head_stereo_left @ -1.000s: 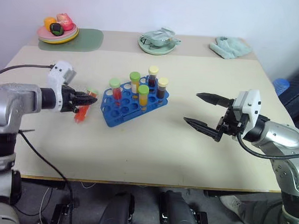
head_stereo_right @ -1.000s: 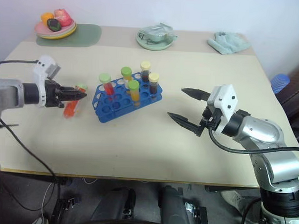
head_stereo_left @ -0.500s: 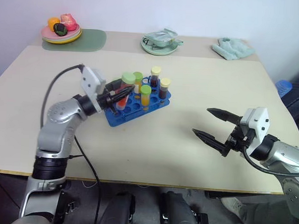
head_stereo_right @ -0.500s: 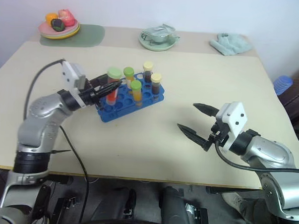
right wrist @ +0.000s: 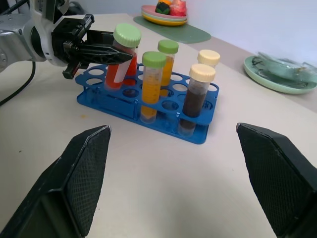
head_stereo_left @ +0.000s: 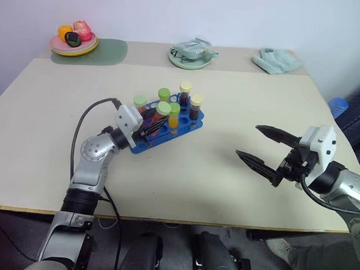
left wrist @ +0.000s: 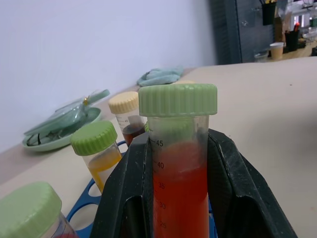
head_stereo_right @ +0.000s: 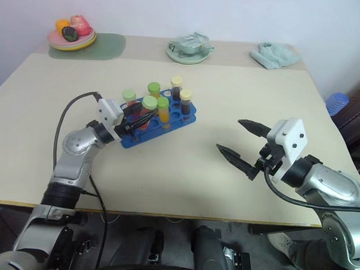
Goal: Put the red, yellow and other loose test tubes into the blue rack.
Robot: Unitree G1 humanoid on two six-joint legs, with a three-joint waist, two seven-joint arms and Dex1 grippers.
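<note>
My left end effector [head_stereo_left: 149, 123] clamps a red, green-capped tube [right wrist: 120, 60] over the blue rack [head_stereo_left: 168, 130] on the tabletop [head_stereo_left: 217, 107], its foot seemingly entering a front hole. Next I must straighten, seat, release. My right end effector [head_stereo_left: 267, 152] hangs open, well apart.

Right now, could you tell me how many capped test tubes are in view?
6. Five stand in the blue rack: two brown tubes, two yellow-orange tubes and one red tube. The sixth tube, also red, is held by the left gripper over the rack. None looks hidden.
</note>
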